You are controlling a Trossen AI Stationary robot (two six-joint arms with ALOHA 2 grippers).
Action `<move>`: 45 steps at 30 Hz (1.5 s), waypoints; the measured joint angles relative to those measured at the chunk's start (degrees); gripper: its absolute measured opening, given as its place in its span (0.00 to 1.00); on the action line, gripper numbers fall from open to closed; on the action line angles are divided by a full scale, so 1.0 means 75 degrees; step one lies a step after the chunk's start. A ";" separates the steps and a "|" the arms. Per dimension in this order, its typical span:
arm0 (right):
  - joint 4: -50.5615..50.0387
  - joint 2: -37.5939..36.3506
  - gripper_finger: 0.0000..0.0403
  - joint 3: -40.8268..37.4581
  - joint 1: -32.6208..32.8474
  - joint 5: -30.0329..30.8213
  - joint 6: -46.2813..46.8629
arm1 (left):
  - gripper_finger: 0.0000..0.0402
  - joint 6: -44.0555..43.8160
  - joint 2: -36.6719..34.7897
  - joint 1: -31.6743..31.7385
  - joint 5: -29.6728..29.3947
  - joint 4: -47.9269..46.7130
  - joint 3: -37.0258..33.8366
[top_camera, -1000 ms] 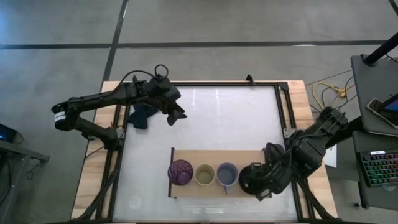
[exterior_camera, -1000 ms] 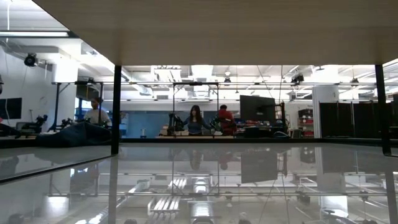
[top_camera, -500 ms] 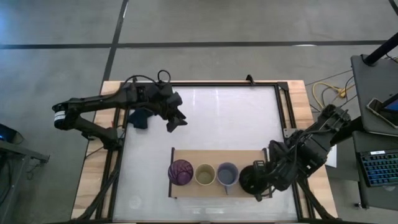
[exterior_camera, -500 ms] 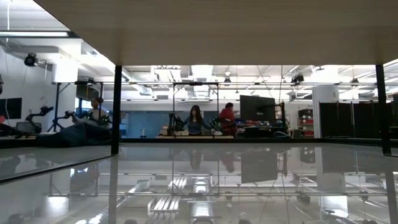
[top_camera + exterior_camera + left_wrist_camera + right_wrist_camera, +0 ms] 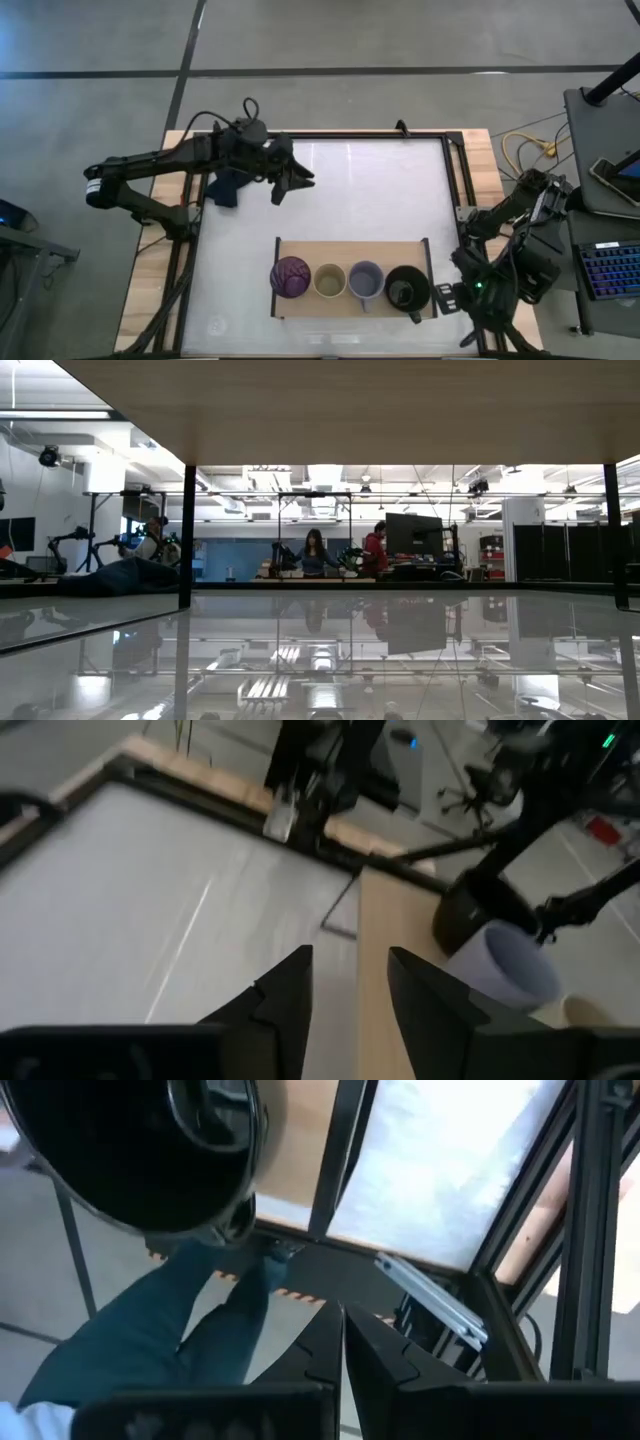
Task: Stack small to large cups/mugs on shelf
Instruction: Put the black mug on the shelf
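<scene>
Four cups line our shelf (image 5: 350, 251): purple tumbler (image 5: 290, 277), yellow cup (image 5: 329, 281), grey mug (image 5: 365, 282), black mug (image 5: 406, 288). Left gripper (image 5: 297, 181) spread above the table; right gripper (image 5: 343, 1342) pressed together, off the table edge.

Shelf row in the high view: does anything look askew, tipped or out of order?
Nothing stands out. On the shelf, the purple tumbler, yellow cup, grey mug and black mug stand upright in one line. The right gripper is clear of them.

On the shelf (image 5: 345, 251), near the table's near edge, stand four in a row: tumbler (image 5: 290, 277) leftmost, cup (image 5: 329, 281), mug (image 5: 364, 281), larger mug (image 5: 406, 288) rightmost. A cloth (image 5: 226, 187) lies far left.
</scene>
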 joint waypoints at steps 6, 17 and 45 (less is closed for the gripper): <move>0.0638 0.0473 0.02 -0.0002 0.0290 0.0013 0.0047 | 0.24 -0.0391 0.0074 0.0003 -0.0031 0.0598 0.0257; 0.1095 0.1753 0.02 0.1020 0.0198 0.1489 -0.0402 | 0.22 -0.0621 0.0334 0.0006 -0.0026 0.0933 0.0253; -0.0183 0.4142 0.02 0.4105 -0.1471 0.1999 -0.2549 | 0.22 0.0260 0.0194 0.0006 0.0357 0.0057 0.0033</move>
